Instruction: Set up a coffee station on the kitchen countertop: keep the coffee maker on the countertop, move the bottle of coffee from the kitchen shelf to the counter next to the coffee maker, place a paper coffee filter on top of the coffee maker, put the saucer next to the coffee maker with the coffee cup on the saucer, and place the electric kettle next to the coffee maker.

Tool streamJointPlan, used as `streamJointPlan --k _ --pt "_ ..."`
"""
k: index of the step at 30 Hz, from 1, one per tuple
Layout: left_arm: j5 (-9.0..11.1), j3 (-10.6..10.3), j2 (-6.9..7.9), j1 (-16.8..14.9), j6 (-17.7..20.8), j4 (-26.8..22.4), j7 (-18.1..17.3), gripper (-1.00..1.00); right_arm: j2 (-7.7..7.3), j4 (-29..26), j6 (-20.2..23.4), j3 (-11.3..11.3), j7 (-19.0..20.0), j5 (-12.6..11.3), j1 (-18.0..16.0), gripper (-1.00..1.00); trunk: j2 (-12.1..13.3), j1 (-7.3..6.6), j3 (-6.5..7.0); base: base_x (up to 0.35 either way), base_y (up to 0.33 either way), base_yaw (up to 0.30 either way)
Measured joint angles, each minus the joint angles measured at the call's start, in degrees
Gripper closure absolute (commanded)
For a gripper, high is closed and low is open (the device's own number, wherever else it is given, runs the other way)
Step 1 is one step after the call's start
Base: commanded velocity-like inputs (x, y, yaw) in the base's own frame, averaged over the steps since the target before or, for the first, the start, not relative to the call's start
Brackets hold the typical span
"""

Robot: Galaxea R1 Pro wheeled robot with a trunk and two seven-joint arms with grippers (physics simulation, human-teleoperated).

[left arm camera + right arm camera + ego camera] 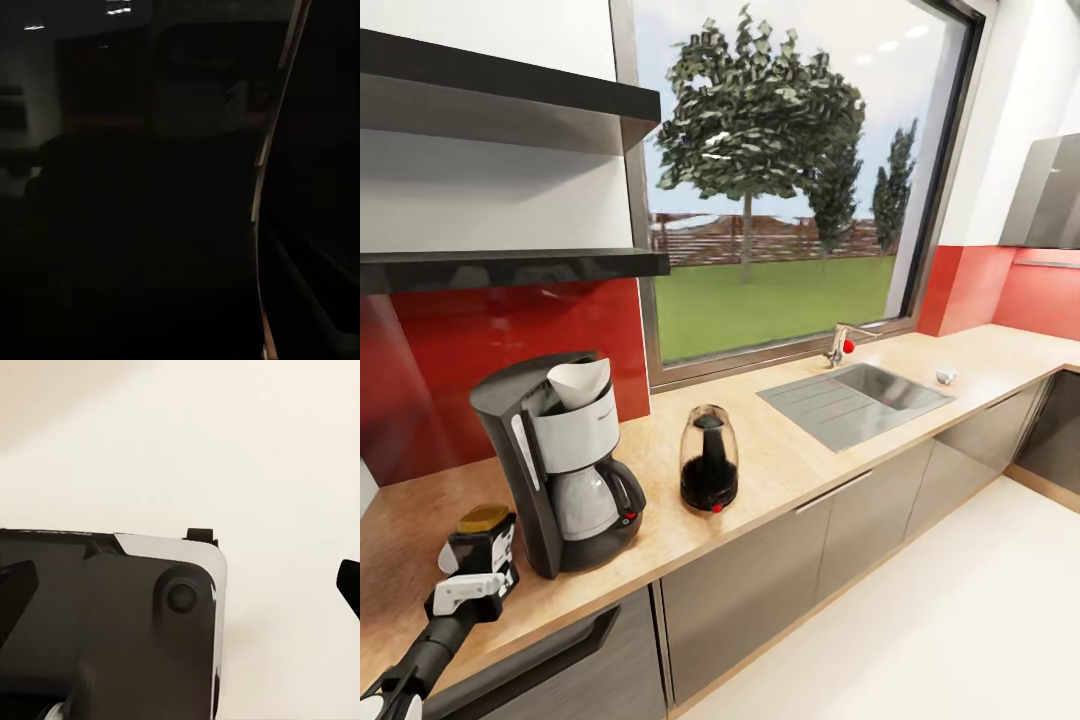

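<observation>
Now the left gripper is closed around the bottle, which sits low over the near counter, just left of the coffee maker. Best to set it flat, then open slowly and retreat without touching the machine. The right gripper is open.

On the table are counted one coffee maker, one paper coffee filter, one electric kettle and one bottle of coffee; two shelves are seen above.

Dark robot body part over pale floor; black fingertip at edge
</observation>
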Motion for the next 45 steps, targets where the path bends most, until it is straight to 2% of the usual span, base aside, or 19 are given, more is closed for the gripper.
streamJointPlan --k 4,16,17,45 --pt "0.0 -0.1 0.02 0.0 -0.8 1.7 0.0 1.0 0.0 0.0 0.0 0.0 0.0 0.0 0.0 -1.0 0.0 0.0 0.0 0.0 0.0 0.0" --pt "0.2 -0.1 -0.07 -0.1 -1.4 2.0 0.2 1.0 0.0 0.0 0.0 0.0 0.0 0.0 0.0 -1.0 0.0 0.0 0.0 0.0 0.0 0.0" --pt "0.2 -0.2 -0.07 -0.1 -1.4 2.1 0.2 -1.0 0.0 0.0 0.0 0.0 0.0 0.0 0.0 -1.0 0.0 0.0 0.0 0.0 0.0 0.0" --pt "0.5 0.0 -0.07 -0.1 -1.6 2.0 0.1 -1.0 -0.18 0.1 -0.1 0.0 0.0 0.0 0.0 -1.0 0.0 0.0 0.0 0.0 0.0 0.0"
